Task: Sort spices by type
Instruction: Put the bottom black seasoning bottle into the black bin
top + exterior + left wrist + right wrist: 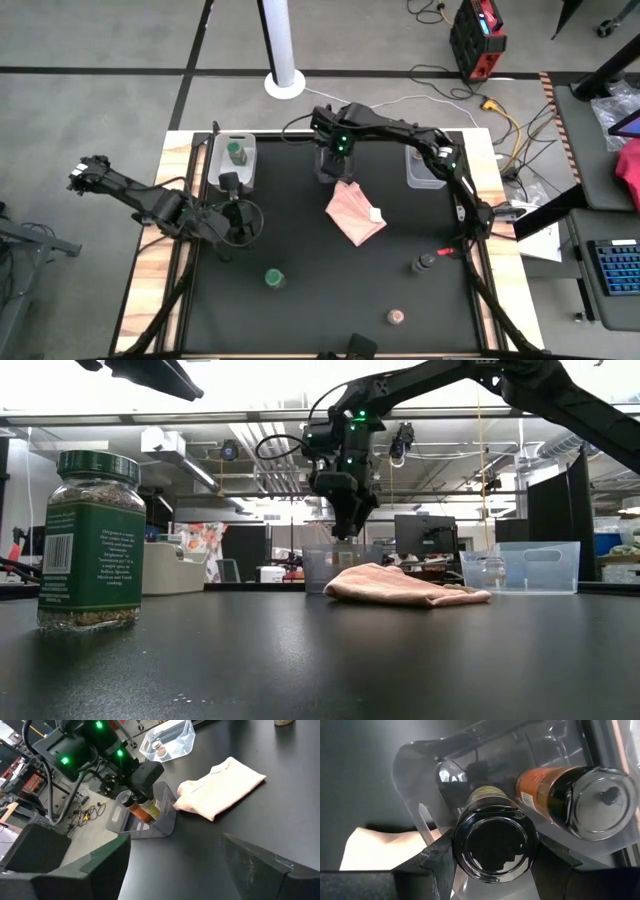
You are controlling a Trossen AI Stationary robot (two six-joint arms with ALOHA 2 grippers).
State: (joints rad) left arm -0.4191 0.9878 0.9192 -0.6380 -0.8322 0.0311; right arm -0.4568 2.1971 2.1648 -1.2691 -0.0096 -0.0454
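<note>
My right gripper hangs over the middle clear bin at the table's far side, shut on a spice jar with a black lid. A second jar with orange contents lies in that bin. A green-lidded jar stands in the far left bin. On the tabletop stand a green-lidded jar, a dark-lidded jar and a pinkish-tan-lidded jar. My left gripper waits open at the table's left, with nothing between its fingers. My right gripper pinches the jar at its lid end between its two fingers, one on each side. The fingers come from above, pointing steeply down. The jar hangs lid up with its lower end inside the bin; whether it touches the bin's floor I cannot tell.
A folded pink cloth lies just in front of the middle bin. A third clear bin stands at the far right. The near half of the black tabletop holds only the three loose jars.
</note>
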